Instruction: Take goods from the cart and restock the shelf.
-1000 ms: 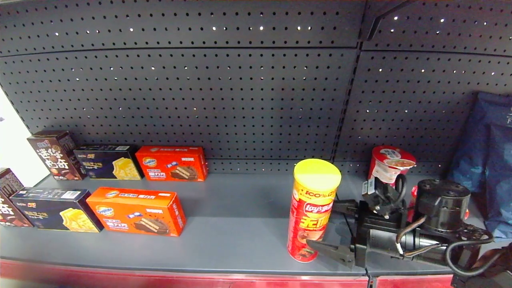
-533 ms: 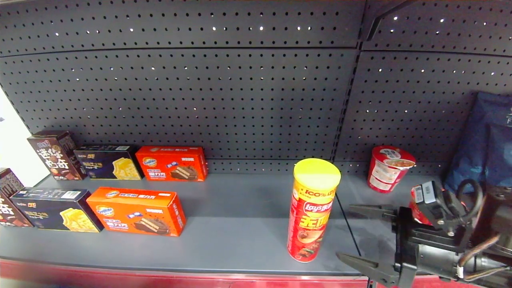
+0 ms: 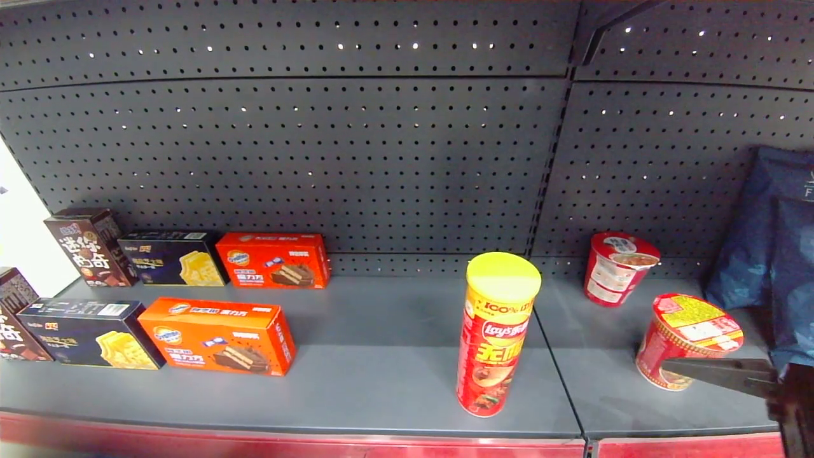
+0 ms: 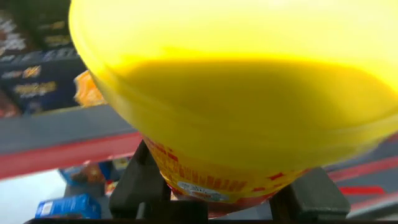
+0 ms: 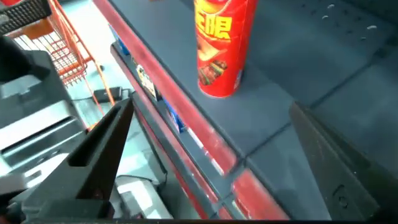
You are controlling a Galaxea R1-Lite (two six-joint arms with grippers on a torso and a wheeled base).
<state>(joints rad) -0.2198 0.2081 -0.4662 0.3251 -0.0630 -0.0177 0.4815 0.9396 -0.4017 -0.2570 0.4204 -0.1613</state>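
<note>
A tall red chip can with a yellow lid (image 3: 499, 331) stands upright on the grey shelf (image 3: 381, 369), just left of the shelf seam. My right gripper (image 5: 210, 109) is open and empty, off to the can's right at the shelf's front edge; one of its fingers (image 3: 718, 373) crosses in front of a red cup. The same can (image 5: 224, 43) appears in the right wrist view, beyond the spread fingers. My left gripper (image 4: 224, 196) is shut on a second yellow-lidded chip can (image 4: 236, 93), held away from the shelf.
Two red noodle cups (image 3: 687, 337) (image 3: 617, 267) and dark blue bags (image 3: 776, 242) stand at the shelf's right. Orange and dark boxes (image 3: 216, 334) line its left. The shelf has a red front lip (image 5: 186, 130). An orange cart (image 5: 56, 37) is below.
My right gripper, open, has drawn back to the right and away from the standing can, uncovering the front noodle cup. The can has stayed where it stood.
</note>
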